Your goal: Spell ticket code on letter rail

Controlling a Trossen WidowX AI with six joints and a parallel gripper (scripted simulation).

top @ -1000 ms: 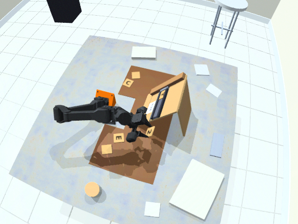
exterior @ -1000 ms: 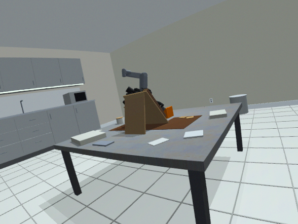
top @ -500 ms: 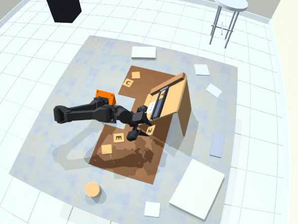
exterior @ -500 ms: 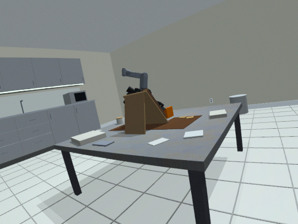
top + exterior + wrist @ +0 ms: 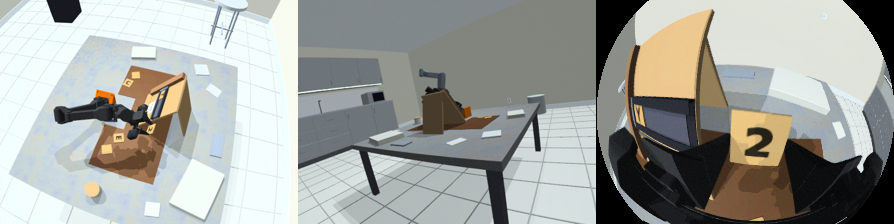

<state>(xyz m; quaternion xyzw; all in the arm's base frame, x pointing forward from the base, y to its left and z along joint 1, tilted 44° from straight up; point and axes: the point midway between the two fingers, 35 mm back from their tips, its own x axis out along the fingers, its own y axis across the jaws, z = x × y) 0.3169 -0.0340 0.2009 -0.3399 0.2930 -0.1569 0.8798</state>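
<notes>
My gripper [image 5: 151,129] [image 5: 758,141] is shut on the tile marked 2 [image 5: 151,128] [image 5: 758,142], held in the air beside the rail's open end, upright in the wrist view. The sloped wooden board [image 5: 176,96] [image 5: 433,114] [image 5: 671,65] carries the dark letter rail [image 5: 157,107] [image 5: 661,125]. A Y tile [image 5: 162,95] [image 5: 640,115] sits in the rail at its far end from the gripper. The ticket [image 5: 151,107] lies on the board below the rail; its print is too small to read. Tiles C [image 5: 128,82] and E [image 5: 118,138] lie on the brown mat [image 5: 121,170].
Two tiles with no visible letter [image 5: 136,75] [image 5: 106,149] lie near C and E. A round wooden-topped container [image 5: 91,189] [image 5: 417,120], a large white box [image 5: 197,188] [image 5: 386,137], a smaller white box [image 5: 143,52] [image 5: 516,113] and several flat sheets lie around the mat.
</notes>
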